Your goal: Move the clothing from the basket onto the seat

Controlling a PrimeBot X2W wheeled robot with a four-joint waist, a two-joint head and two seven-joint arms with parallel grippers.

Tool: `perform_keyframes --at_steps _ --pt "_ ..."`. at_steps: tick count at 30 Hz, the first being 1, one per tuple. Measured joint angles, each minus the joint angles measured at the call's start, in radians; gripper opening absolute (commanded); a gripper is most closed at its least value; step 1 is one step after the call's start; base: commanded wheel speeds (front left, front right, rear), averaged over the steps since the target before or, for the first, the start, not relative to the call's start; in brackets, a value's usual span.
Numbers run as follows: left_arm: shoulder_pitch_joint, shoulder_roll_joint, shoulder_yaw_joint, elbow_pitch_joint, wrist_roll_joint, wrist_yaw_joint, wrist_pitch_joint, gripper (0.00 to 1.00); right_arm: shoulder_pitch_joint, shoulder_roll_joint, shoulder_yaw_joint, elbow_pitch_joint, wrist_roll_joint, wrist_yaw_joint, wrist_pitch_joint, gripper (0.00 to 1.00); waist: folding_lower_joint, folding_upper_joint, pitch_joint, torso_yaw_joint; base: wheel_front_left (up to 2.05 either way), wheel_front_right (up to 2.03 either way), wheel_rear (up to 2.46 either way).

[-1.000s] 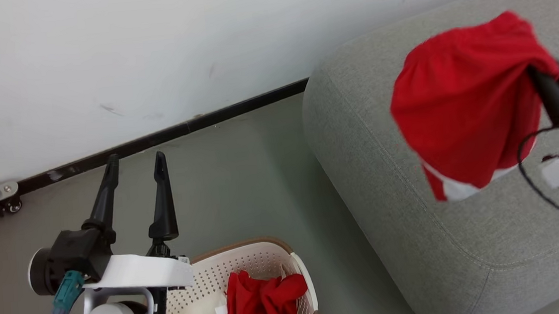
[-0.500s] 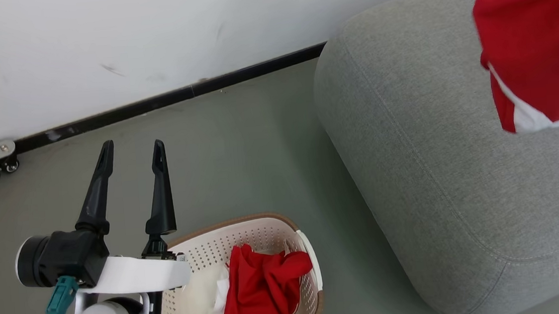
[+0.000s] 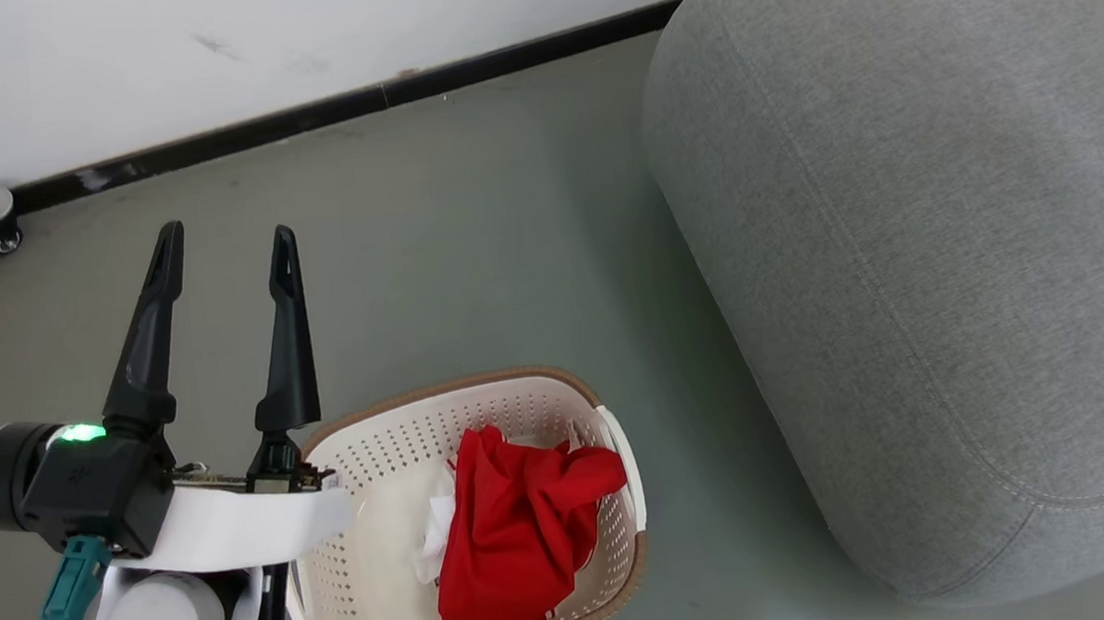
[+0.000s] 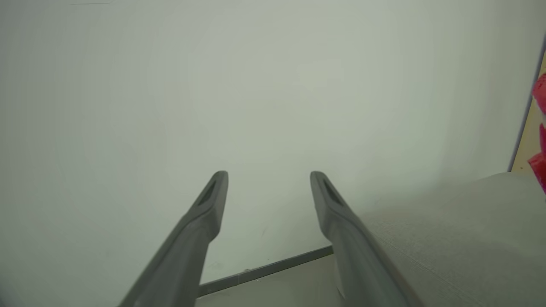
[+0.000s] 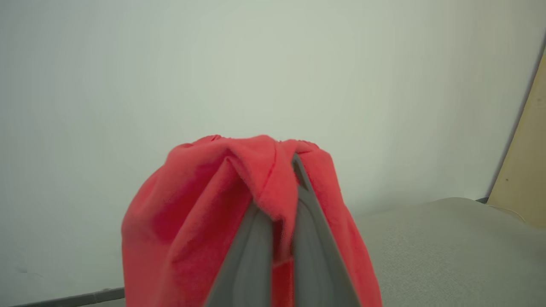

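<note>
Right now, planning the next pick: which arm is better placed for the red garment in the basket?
Left. The left gripper is open, beside the basket holding the red garment; the right gripper is shut on the other garment.

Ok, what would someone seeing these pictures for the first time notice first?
The bright red garment bunched over the shut right gripper, in front of the pale wall. Then more red clothing heaped in the cream basket on the floor, beside the big grey sofa.

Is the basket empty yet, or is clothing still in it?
Not empty. In the head view a crumpled red garment lies inside the basket, toward its right side, with some white fabric beside it.
</note>
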State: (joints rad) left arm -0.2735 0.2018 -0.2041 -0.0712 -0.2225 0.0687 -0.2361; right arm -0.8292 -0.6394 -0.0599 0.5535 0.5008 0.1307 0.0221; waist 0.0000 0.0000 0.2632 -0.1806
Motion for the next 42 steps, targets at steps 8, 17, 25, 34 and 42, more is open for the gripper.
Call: perform_keyframes --at_steps 8,17,25,34,42 --pt "0.0 0.013 -0.002 -0.03 0.016 0.0 0.018 1.0 -0.062 -0.054 -0.031 0.097 -0.021 0.0 0.0 0.0 0.0 0.0 0.059 0.019 0.0 0.0 0.0" --pt "-0.023 0.043 -0.009 -0.065 0.04 -0.003 0.052 1.0 -0.123 -0.06 -0.05 0.162 -0.053 0.0 -0.027 0.0 0.0 0.0 0.125 0.041 0.0 0.0 0.0" --pt "-0.035 0.056 -0.016 -0.083 0.051 -0.009 0.081 1.0 -0.159 -0.057 -0.076 0.223 -0.089 0.0 -0.071 0.0 0.0001 0.0 0.173 0.053 0.0 0.0 0.0" --pt "-0.068 0.069 -0.04 -0.11 0.068 -0.018 0.105 1.0 -0.155 0.046 -0.038 0.287 -0.098 0.0 -0.127 0.0 0.0 0.0 0.23 0.06 0.0 0.0 0.0" --pt "-0.101 0.073 -0.034 -0.122 0.071 -0.025 0.117 1.0 -0.107 0.073 -0.032 0.341 -0.095 0.0 -0.166 0.0 0.0 0.0 0.272 0.053 0.0 0.0 0.0"
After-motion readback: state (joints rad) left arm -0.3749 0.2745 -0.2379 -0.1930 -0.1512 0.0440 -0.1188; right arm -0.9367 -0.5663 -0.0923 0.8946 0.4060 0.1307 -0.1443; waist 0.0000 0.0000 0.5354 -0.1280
